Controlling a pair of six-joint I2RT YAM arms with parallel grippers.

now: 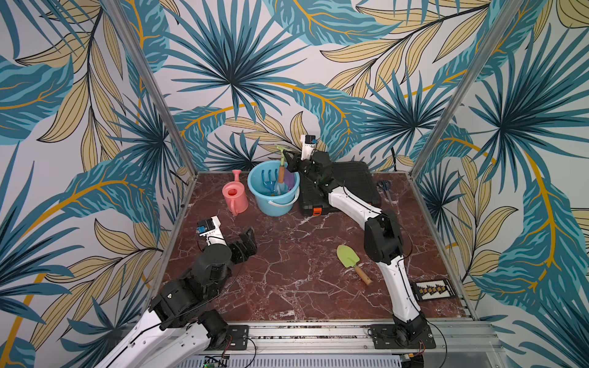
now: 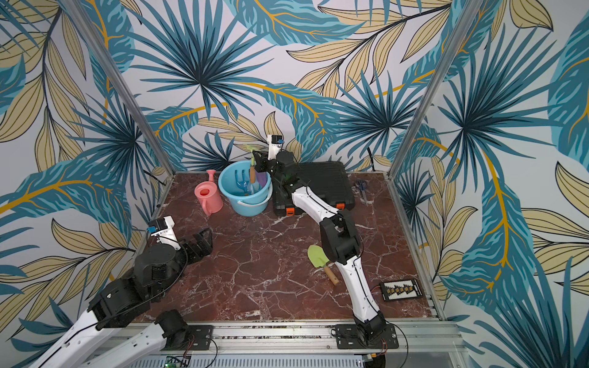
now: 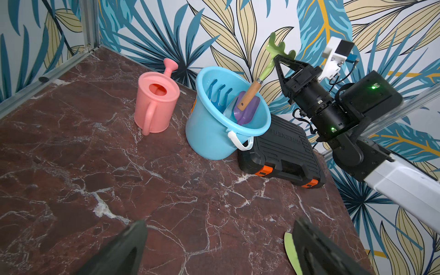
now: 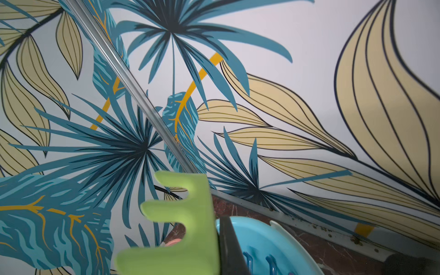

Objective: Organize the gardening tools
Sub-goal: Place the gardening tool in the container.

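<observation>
On my screen the right arm (image 1: 350, 200) reaches to the back of the counter (image 1: 287, 286), and its jaws are pinching the green head of the hoe (image 3: 267, 69). The hoe stands tilted, its wooden handle pointing down into the blue bucket (image 3: 209, 138) and its low end lying over the purple scoop (image 3: 247, 109). I cannot tell whether the two touch. In the right wrist view the hoe's prongs (image 4: 181, 226) fill the foreground above the bucket's rim.

Inside the bucket I also see the blue rake (image 1: 270, 180) and, beside the scoop, the pale trowel (image 3: 228, 111). The pink can (image 1: 235, 197) stands upright just beside the bucket, on the side away from the black case (image 1: 357, 178). The case lies flat and touches the bucket's handle side. Scissors (image 1: 385, 188) lie beyond the case, near the counter's edge.

The lime trowel (image 1: 349, 258) lies flat on the counter near the right arm's elbow, well apart from the bucket.

The left arm (image 1: 178, 293) hangs over the near left of the counter, its jaws spread wide and holding nothing.
</observation>
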